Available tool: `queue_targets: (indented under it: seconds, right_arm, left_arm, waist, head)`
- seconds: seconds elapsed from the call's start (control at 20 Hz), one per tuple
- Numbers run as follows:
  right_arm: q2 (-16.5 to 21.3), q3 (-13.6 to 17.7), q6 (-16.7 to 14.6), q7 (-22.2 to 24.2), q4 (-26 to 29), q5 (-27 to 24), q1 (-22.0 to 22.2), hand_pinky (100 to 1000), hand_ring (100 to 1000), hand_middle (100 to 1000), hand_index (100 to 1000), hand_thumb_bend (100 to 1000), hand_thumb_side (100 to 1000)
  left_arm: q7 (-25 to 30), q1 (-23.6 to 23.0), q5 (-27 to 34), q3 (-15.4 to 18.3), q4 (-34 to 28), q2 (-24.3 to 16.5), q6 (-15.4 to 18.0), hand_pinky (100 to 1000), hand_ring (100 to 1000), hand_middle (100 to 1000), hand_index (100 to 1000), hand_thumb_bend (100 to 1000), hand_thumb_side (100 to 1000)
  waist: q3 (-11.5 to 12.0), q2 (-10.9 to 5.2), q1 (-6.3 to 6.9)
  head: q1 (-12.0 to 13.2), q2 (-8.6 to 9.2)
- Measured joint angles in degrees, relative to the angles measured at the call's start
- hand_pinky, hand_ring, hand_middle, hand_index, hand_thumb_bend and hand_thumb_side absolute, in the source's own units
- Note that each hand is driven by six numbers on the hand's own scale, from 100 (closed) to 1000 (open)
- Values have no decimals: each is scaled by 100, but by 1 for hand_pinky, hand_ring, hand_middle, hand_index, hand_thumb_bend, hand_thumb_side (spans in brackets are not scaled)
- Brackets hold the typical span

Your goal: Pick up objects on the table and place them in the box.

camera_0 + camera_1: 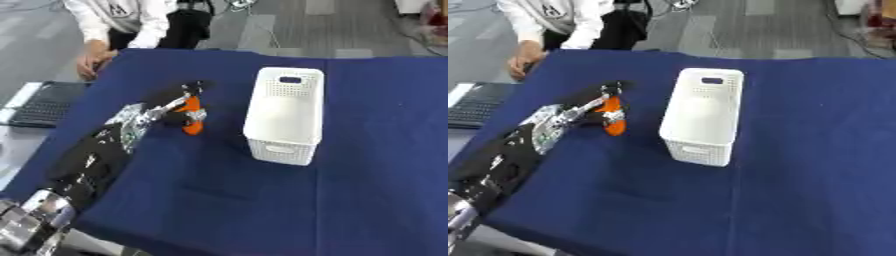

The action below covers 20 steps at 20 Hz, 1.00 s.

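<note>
Navy blue cloth is covering the tabletop [367, 190] I am working over, and it is filling most of the frame. My left hand [179, 107] is reaching in from the lower left, the black and silver arm running up to the centre left of the frame. Its fingers are curling round a small orange object [192, 116], which is showing between them; I cannot tell whether the object is resting on the cloth or lifted off it. Just right of that, near the middle of the frame, a white perforated plastic box [284, 112] with handle slots is standing upright on the cloth, apart from the hand. What is lying inside it I cannot make out. My right hand is not appearing in either view. At the left edge of the frame a dark laptop [44, 102] is lying beside the tabletop.
</note>
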<state>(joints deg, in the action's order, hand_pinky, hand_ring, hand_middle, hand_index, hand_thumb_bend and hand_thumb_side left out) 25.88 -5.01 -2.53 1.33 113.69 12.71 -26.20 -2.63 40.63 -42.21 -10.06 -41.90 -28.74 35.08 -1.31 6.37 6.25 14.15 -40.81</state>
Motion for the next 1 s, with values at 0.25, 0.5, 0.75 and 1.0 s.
queue_targets:
  seconds: [0.25,0.5,0.75,1.0]
  right_arm:
    - [-32,-2,-12,0,0,-3,-32,449,638,658,701,100,940]
    - [-32,-14,-17,1,0,-4,-45,449,638,658,701,100,940]
    - [-35,-30,-21,-3,0,-4,-45,449,638,658,701,100,940]
    - [-76,-31,-21,-3,0,-4,-46,449,638,658,701,100,940]
  left_arm:
    - [5,6,-41,51,89,17,6,1000,1000,1000,1000,245,1000]
    - [-5,24,-67,94,152,17,-12,1000,1000,1000,1000,249,1000]
    - [12,47,-78,111,191,17,-32,1000,1000,1000,1000,249,1000]
    - [17,52,-81,143,197,17,-37,1000,1000,1000,1000,247,1000]
  waist:
    - [-17,23,-2]
    - [-17,24,-3]
    - [-18,27,-19]
    - [-27,37,-32]
  head:
    - [1,0]
    - [1,0]
    - [2,2]
    - [5,4]
